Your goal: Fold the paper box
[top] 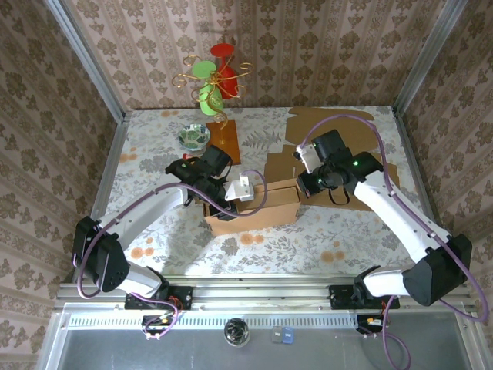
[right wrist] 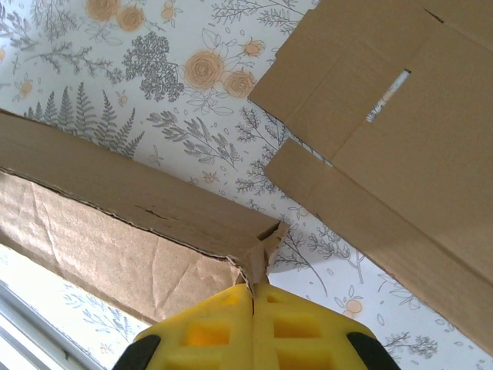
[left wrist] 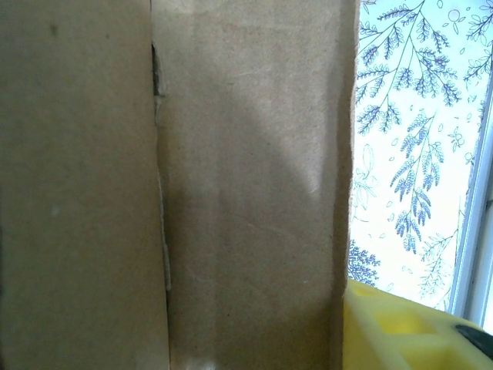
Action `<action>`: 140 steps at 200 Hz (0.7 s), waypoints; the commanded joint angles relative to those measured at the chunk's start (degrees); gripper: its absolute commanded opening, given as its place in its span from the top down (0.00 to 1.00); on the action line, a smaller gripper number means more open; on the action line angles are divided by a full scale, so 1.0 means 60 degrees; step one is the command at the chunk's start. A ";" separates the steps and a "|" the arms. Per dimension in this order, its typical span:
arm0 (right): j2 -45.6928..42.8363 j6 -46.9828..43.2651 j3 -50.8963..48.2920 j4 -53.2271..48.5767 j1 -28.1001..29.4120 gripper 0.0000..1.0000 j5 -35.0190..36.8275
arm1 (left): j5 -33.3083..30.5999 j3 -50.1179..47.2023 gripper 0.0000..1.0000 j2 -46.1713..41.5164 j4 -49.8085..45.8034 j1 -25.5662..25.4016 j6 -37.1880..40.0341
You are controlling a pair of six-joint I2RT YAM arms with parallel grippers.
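The paper box point(top: 258, 204) is a brown cardboard box lying partly folded at the middle of the table. My left gripper point(top: 223, 193) reaches down onto its left end. In the left wrist view a cardboard panel point(left wrist: 254, 193) fills the space between the fingers. One yellow finger point(left wrist: 408, 331) lies against that panel's right edge, and the other is hidden behind cardboard. My right gripper point(top: 306, 183) is at the box's right end. Its jaws point(right wrist: 253, 287) are shut on a small torn corner flap point(right wrist: 262, 250) of the box point(right wrist: 115, 193).
A flat cardboard sheet point(top: 331, 127) point(right wrist: 400, 139) lies at the back right, close behind the right gripper. A wire ornament with red and green cups point(top: 216, 77) on an orange board point(top: 226, 139) and a small bowl point(top: 193, 136) stand at the back left. Patterned walls close in three sides.
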 commanded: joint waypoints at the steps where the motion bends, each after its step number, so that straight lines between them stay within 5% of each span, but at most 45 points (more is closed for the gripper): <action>1: -0.0366 0.1420 -0.0309 0.0079 0.0157 1.00 0.0423 | 0.0033 0.0107 0.56 0.0030 0.0129 0.0108 -0.0319; 140: -0.0852 0.4517 -0.1166 0.1030 0.0598 1.00 0.0779 | -0.0085 0.0265 0.57 0.0181 0.0262 0.0124 -0.0666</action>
